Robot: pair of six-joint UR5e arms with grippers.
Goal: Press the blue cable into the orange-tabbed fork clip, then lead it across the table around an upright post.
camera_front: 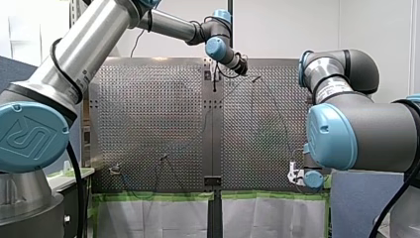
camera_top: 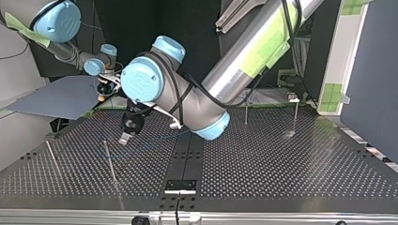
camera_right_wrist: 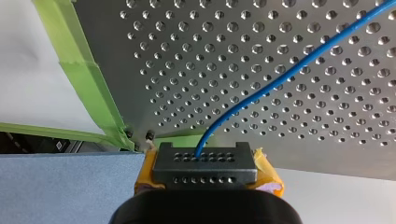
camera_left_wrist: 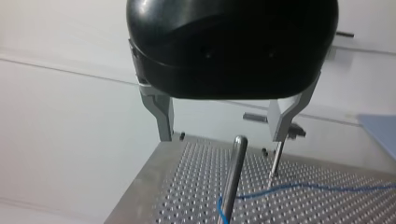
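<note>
The blue cable (camera_right_wrist: 280,79) runs from my right gripper (camera_right_wrist: 205,161) out over the perforated table (camera_right_wrist: 327,121). That gripper's yellow pads are shut on the cable's end at the table's edge. In the left wrist view the cable (camera_left_wrist: 308,187) bends round the foot of an upright metal post (camera_left_wrist: 232,182). My left gripper (camera_left_wrist: 224,139), black with metal fingers (camera_left_wrist: 162,116), hangs open just above and behind the post's top, holding nothing. In the top view it (camera_top: 126,136) hovers near a thin post (camera_top: 110,164) at the left. The fork clip I cannot make out.
A second post (camera_left_wrist: 276,161) stands just beyond the first. Two more posts (camera_top: 246,112) (camera_top: 295,117) rise at the top view's far right. Green tape (camera_right_wrist: 84,70) lines the table's edge, with a grey-blue board (camera_top: 56,98) beside my right gripper (camera_top: 104,91).
</note>
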